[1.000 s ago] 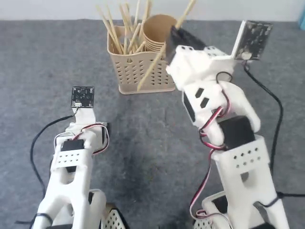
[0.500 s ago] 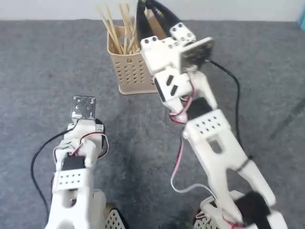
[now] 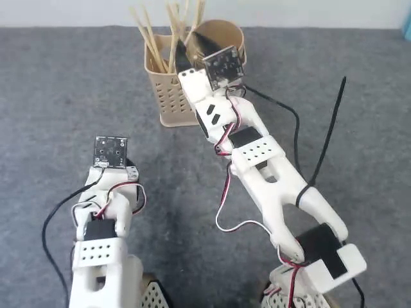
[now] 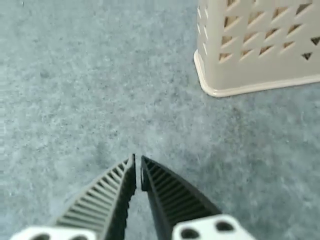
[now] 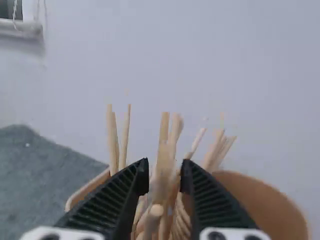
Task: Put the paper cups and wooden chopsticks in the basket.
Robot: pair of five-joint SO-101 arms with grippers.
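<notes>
Two arms at grey worktop (image 3: pixel 58 83). Basket (image 3: pixel 172 99) at 12 o'clock edge; chopsticks (image 3: pixel 174 32) upright in its 9 o'clock half, paper cups (image 3: pixel 226 31) in its 3 o'clock half. I see right tool (image 5: pixel 164 170) above basket, narrow, opening at the chopsticks. Left tool (image 4: pixel 138 167) at basket's 7 o'clock, fingers together, gripping nothing, just above worktop.

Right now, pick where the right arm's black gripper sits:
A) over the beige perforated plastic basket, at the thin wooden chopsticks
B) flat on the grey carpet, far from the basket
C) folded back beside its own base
A: the high view shows the right gripper over the rim of the beige perforated basket, and its wrist view looks straight onto the wooden chopsticks standing there.
</notes>
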